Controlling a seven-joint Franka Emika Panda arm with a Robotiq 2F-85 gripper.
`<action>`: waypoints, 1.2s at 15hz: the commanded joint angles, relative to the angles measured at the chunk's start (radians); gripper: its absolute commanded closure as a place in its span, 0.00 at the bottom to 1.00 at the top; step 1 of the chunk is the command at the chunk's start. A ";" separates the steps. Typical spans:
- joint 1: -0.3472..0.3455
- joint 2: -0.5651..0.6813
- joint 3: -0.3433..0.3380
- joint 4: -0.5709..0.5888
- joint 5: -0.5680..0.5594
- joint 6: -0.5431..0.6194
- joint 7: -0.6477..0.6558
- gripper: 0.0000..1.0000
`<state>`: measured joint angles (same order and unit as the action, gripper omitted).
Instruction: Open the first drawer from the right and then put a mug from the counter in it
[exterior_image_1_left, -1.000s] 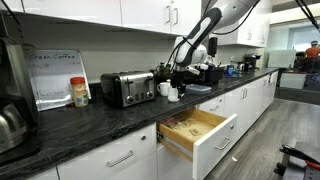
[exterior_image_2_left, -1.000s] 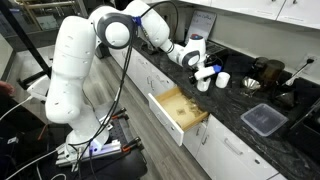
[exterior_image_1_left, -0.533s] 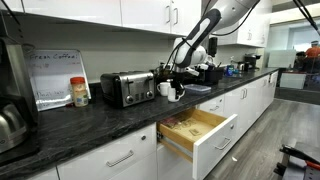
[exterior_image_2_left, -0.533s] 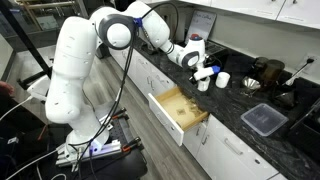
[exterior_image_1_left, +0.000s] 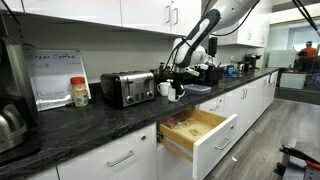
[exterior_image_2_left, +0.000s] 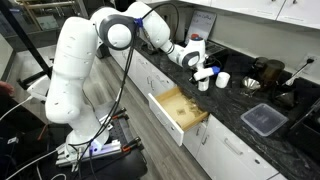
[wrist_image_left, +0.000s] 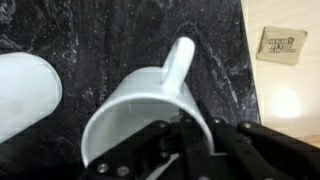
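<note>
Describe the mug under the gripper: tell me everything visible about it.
The mug is small, plain white and glossy, like ceramic, with one side handle pointing away from the gripper. It stands upright on the dark streaked counter, mouth up, and looks empty. The gripper's black fingers sit at its near rim and pinch the wall. A second white mug stands beside it, not touching.

Arm (exterior_image_2_left: 70, 72): glossy white, bulky rounded shell segments; left half of frame.
Joints (exterior_image_2_left: 118, 34): dark grey rings and caps between segments.
Cable (exterior_image_2_left: 126, 90): thin, black, running beside the arm.
Gripper (wrist_image_left: 200, 140): black body and fingers; bottom edge, wrist view.
</note>
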<state>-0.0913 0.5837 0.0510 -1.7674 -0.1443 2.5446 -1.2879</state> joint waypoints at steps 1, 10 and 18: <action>-0.016 -0.014 0.019 0.002 -0.004 -0.035 -0.020 0.98; -0.012 -0.113 0.063 -0.073 0.017 -0.120 -0.045 0.98; -0.008 -0.267 0.068 -0.249 0.056 -0.150 -0.041 0.98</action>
<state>-0.0896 0.4148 0.1145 -1.9024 -0.1189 2.3862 -1.3025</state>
